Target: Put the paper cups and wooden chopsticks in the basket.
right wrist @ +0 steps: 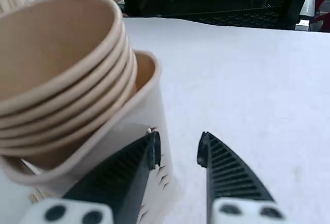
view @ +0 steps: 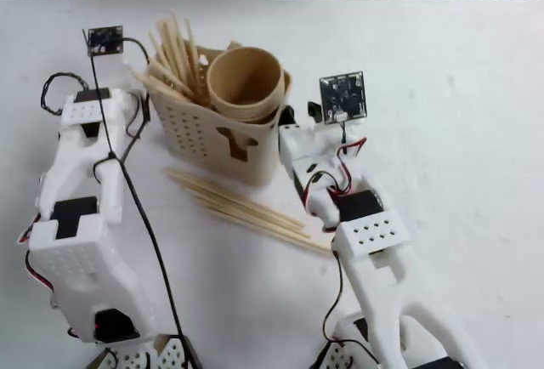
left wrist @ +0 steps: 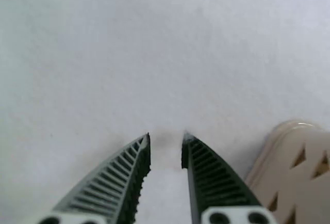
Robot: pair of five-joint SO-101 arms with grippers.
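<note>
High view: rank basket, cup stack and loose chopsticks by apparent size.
1. basket
2. cup stack
3. loose chopsticks, smallest by area covered; thin, but their span looks longest, so by length they would lead.

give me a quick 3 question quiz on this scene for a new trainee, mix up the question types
1. True or false: the paper cups are stacked inside the basket.
2. Where do the loose chopsticks lie?
A. clamped in an end effector
B. on the table in front of the basket, between the two arms
C. across the top of the cups
3. Fill in: the right end effector, close beside the basket, is ___ (open or shut).

Key: 1 true; 2 B; 3 open.
</note>
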